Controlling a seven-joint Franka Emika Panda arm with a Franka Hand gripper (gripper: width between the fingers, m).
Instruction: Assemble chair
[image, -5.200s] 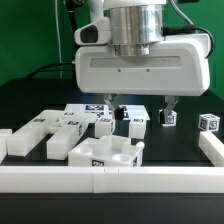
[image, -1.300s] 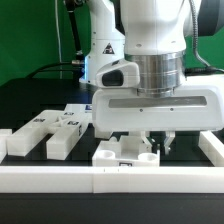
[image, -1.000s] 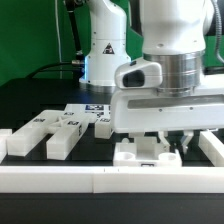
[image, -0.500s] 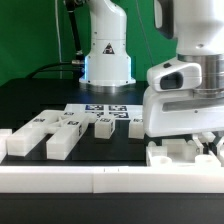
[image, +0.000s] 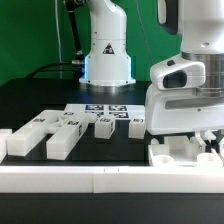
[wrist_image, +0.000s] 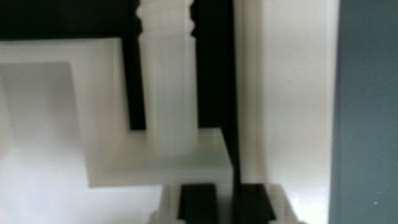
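1. Hand (image: 207, 139): fingers together, probably clamped on something thin (contact with the tray-like part unclear).
2. Tray-like part lies on the bench directly under the hand, its long axis along the rail (image: 70, 181).

A long white plastic border rail (image: 70, 179) runs along the near edge of the flat black tabletop (image: 35, 100), with a seam partway along it. The marker board (image: 98, 109) lies flat farther back. A plain green backdrop (image: 30, 30) stands behind.
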